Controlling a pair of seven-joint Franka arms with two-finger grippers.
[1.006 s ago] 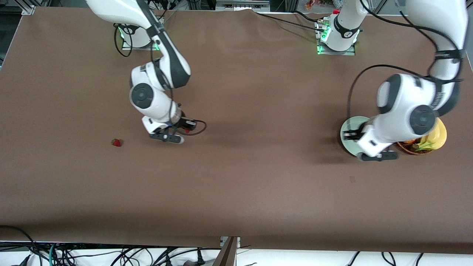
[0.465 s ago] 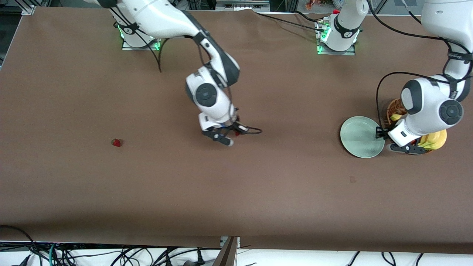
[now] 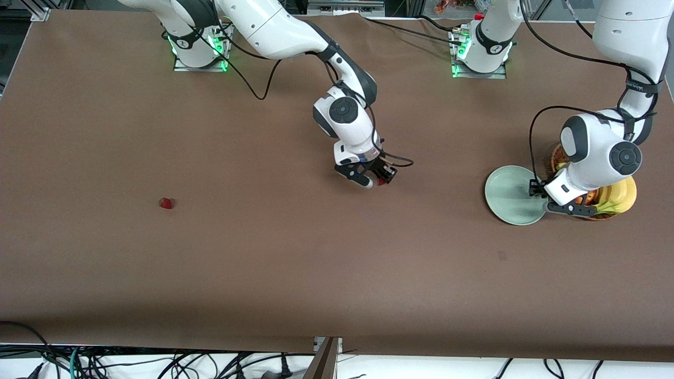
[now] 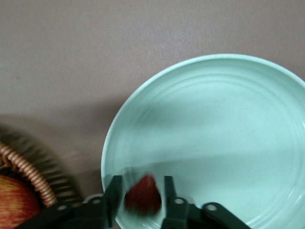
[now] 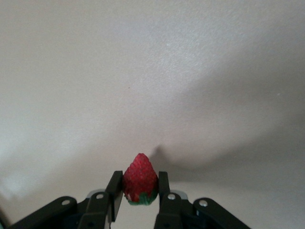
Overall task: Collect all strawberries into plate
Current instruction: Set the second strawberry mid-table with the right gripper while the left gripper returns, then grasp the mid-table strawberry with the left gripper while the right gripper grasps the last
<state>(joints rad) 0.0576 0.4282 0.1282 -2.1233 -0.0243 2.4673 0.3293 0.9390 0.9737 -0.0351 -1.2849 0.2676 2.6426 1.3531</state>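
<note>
Wrist views: the left gripper has just released a strawberry over smooth round plate (image 4: 214, 114), the right (image 5: 140, 192) pinches a bumpy strawberry (image 5: 139, 180).

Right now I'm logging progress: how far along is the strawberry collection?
Nothing lies on the mint-green plate yet. The left gripper has just released a strawberry over the plate's rim, and the right gripper carries a second strawberry over mid-table. Left: the third strawberry lies toward the right arm's end.
</note>
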